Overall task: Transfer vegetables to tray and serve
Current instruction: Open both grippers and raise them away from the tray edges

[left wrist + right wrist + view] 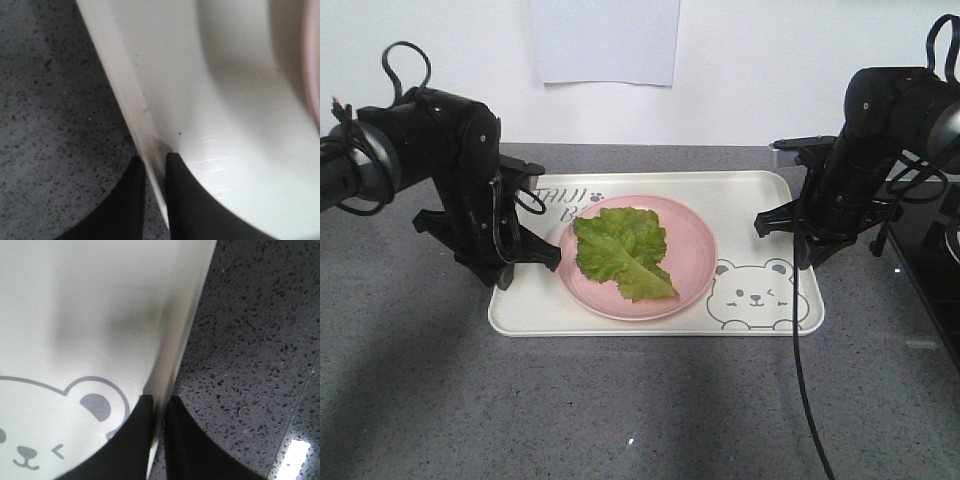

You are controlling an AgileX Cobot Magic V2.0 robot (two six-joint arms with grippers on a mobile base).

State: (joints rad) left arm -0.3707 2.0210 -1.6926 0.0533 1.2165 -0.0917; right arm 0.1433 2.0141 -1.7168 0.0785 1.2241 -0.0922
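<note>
Both tools are pinching the tray's rims: left tool (155,172) on the left edge, right tool (159,407) on the right. The tray (750,205) sits on the grey tabletop (420,400), lettuce (622,250) on the pink plate (695,245) inside. Transfer looks done, only serving left.

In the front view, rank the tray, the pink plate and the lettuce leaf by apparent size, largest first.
1. Tray, widest, holding the other two.
2. Pink plate, sitting on the tray.
3. Lettuce leaf, lying within the plate's rim.
</note>
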